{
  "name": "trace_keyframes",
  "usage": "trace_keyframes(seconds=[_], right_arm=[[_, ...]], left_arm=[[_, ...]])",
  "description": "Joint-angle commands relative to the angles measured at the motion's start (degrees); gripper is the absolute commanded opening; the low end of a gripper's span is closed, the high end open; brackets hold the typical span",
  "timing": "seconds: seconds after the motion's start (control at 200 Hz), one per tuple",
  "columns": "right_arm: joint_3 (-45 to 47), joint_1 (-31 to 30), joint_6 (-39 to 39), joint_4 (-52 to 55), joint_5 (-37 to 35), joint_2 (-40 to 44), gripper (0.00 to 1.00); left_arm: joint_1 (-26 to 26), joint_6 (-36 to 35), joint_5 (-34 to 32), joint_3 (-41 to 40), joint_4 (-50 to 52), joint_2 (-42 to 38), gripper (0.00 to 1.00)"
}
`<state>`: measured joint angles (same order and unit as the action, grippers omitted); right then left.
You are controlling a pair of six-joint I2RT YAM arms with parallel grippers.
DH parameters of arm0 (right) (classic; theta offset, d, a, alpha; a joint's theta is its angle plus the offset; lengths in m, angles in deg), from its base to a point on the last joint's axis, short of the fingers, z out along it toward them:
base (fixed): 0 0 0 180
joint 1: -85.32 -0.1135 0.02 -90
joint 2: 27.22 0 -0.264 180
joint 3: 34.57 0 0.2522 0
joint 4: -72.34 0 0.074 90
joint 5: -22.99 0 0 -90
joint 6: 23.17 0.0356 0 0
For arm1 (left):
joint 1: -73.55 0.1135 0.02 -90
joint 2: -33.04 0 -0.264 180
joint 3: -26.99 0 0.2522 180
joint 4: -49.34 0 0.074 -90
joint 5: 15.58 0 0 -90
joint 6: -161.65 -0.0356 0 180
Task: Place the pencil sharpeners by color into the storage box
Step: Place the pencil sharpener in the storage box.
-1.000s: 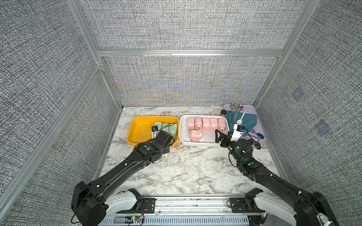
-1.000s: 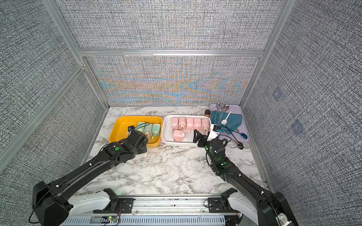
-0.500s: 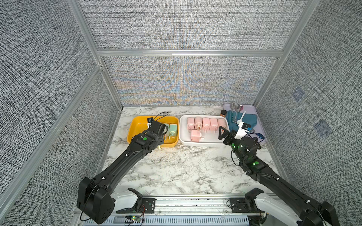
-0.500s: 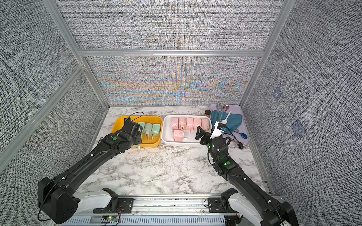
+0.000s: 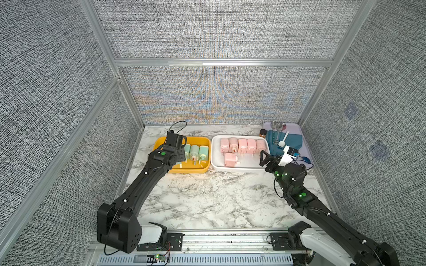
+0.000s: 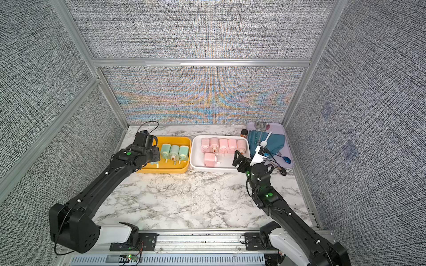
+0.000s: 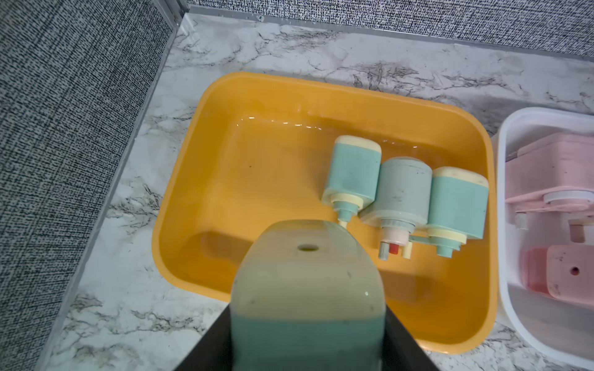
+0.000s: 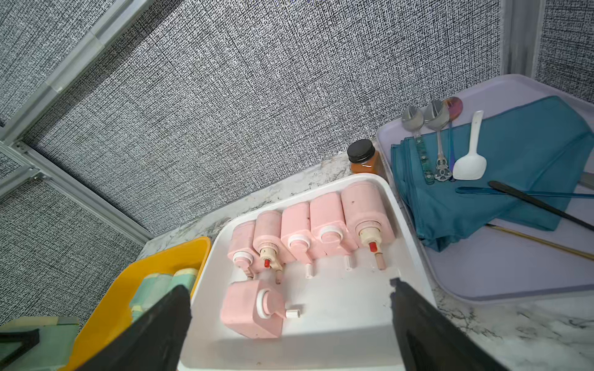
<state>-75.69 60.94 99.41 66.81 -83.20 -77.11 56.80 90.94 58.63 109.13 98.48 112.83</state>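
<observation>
The enclosure is bounded on three sides by grey woven-textile wall panels [image 5: 214,32] mounted in a silver aluminium extrusion frame [image 5: 221,62]. One horizontal frame member divides the rear wall into an upper and a lower panel. A slanted member crosses the left side wall. The lower rear panel [image 5: 219,96] shows faint rainbow banding, possibly a camera artefact. The base surface is a white marble-pattern worktop with grey veining [image 5: 207,198]. A silver aluminium mounting rail [image 5: 230,237] runs along its near edge. Illumination is even and shadows on the worktop are soft.
</observation>
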Motion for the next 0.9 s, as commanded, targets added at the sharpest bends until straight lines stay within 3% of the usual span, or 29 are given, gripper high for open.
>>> trace_keyframes(seconds=[0.0, 0.125, 0.275, 0.485, 0.896], right_arm=[[-0.5, 0.12, -1.53, 1.47, 1.35, -0.18, 0.99], [-0.34, 0.12, -2.22, 1.21, 3.63, -0.52, 0.99], [-0.2, 0.05, -3.02, -0.48, 7.41, 0.44, 0.99], [-0.46, 0.08, -4.58, 1.71, 7.1, 2.63, 0.99], [-0.33, 0.07, -4.94, 4.05, 5.99, 4.83, 0.99]], left_arm=[[2.91, -6.86, 3.28, 2.11, -2.59, 2.33, 0.0], [6.37, -8.77, 5.6, 2.99, -5.21, 5.23, 0.0], [10.94, -10.59, 12.95, 5.36, -7.32, 10.53, 0.0], [15.87, -12.03, 23.43, 10.2, -5.68, 19.19, 0.0], [17.28, -14.02, 30.29, 19.45, -2.33, 32.27, 0.05]])
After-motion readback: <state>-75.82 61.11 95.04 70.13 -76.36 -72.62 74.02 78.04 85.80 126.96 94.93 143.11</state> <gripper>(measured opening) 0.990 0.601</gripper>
